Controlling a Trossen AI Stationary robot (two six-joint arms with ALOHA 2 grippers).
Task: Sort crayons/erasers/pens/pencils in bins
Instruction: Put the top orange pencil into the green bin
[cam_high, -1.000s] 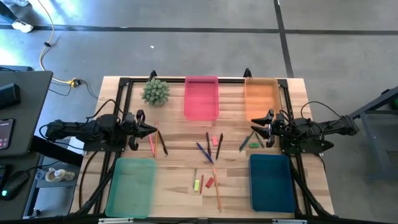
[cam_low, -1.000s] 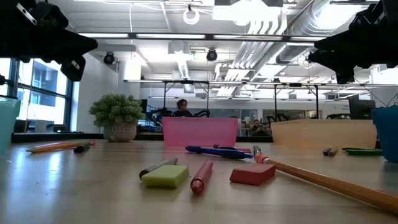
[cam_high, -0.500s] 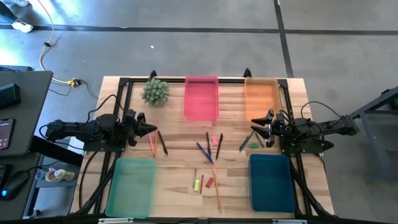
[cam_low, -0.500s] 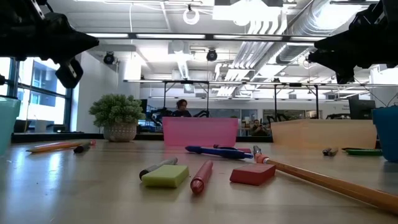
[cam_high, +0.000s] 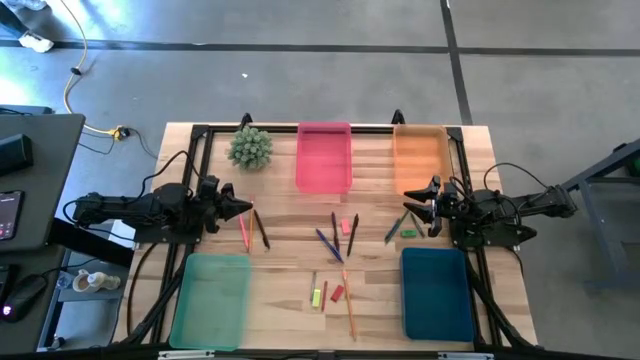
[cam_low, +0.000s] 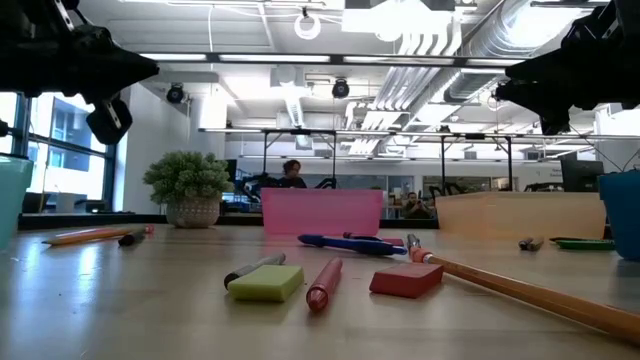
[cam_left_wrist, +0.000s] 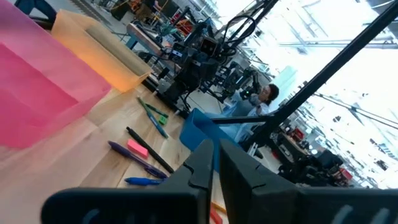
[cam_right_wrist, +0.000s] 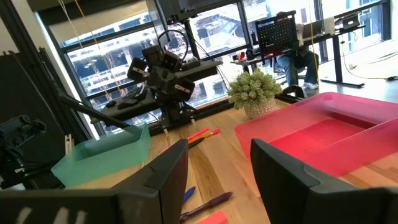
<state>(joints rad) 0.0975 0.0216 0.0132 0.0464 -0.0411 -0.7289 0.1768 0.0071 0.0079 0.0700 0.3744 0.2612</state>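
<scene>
No sorting is seen done yet: all four bins (cam_high: 323, 160) look empty, w/ pens (cam_high: 327, 243), pencils (cam_high: 349, 310), crayons (cam_high: 392, 230) & erasers (cam_high: 337, 294) scattered mid-table between them. Left gripper (cam_high: 245, 207) is held above the table near a pink pencil & dark stick, fingers nearly together w/ nothing between; right gripper (cam_high: 410, 213) hangs by the green items, jaws spread, nothing held.

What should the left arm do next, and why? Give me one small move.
Probably open the left gripper and lower it toward the pink pencil just ahead. Its fingers look nearly closed and empty, above the table, and all four bins, including the pale green bin, appear empty.
</scene>
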